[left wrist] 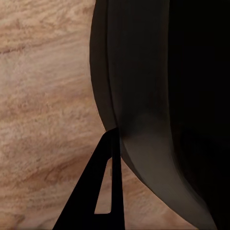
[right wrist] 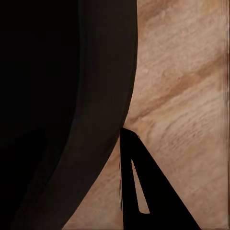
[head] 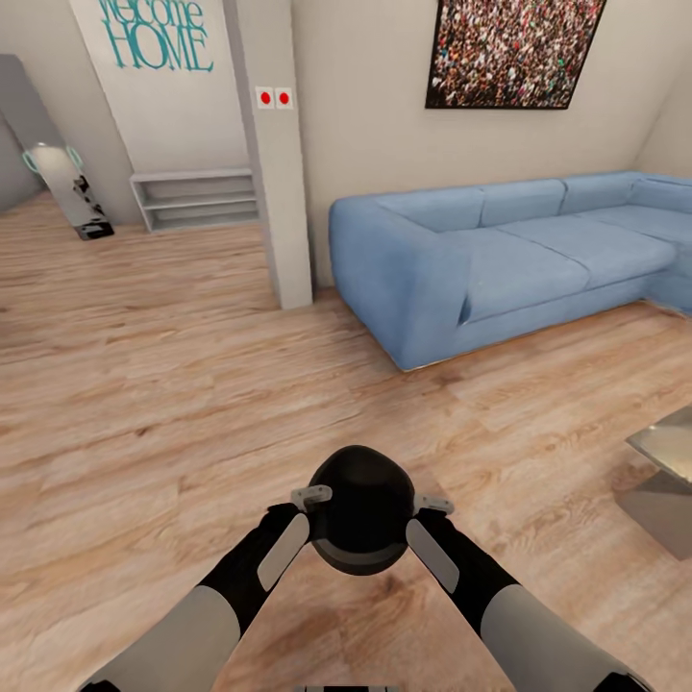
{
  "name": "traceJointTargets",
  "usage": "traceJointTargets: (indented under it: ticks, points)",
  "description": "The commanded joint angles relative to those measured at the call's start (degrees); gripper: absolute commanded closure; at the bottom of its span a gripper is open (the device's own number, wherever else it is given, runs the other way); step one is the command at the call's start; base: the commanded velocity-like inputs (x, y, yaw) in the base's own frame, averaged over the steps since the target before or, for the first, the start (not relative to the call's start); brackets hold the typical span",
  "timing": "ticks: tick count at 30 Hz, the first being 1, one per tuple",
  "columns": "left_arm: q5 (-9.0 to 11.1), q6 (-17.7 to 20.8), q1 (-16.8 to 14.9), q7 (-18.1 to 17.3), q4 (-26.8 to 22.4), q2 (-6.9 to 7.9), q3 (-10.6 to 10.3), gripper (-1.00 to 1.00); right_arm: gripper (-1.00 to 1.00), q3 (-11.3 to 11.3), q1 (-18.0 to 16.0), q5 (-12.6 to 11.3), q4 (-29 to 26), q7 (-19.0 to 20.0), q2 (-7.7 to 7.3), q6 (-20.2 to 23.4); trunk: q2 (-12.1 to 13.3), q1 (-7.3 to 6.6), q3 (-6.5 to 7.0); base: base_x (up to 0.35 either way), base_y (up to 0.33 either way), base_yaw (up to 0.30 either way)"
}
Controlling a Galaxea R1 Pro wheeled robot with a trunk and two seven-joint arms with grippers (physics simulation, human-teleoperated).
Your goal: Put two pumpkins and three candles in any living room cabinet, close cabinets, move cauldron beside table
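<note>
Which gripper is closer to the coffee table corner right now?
Right. The right gripper sits on the cauldron's side facing the table; the left gripper is on the cauldron's far side.

Light wood plank floor [head: 144,384] runs across the room. On it stand a blue sofa [head: 500,259], a white pillar [head: 279,192] beside the sofa's near end, and a low grey shelf [head: 197,200] by the far wall. A glossy grey table [head: 668,461] corner, probably low, sits at the right edge.

Teal lettering [head: 156,38] on the white wall panel reads "Welcome HOME", its top line cropped.
</note>
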Motion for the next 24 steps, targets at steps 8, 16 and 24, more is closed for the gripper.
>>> traceJointTargets:
  ticks: [8, 16, 24]
  points:
    - [-0.09, 0.2, 0.0, 0.62, -0.15, 0.12, -0.19, 1.0, 1.0, 0.09, -0.13, -0.81, -0.11, -0.36, -0.06, -0.29, -0.03, -0.02, -0.04, -0.011, 0.008, -0.277]
    - [-0.01, 0.2, -0.03, 0.62, -0.15, 0.12, -0.19, 1.0, 1.0, 0.07, -0.13, -0.82, -0.13, -0.36, -0.06, -0.29, -0.03, -0.02, -0.04, -0.011, 0.002, -0.277]
    - [-0.09, 0.2, -0.03, 0.62, -0.15, 0.12, -0.19, 1.0, 1.0, 0.07, -0.12, -0.86, -0.13, -0.36, -0.06, -0.29, -0.03, -0.02, -0.04, -0.067, 0.047, -0.277]
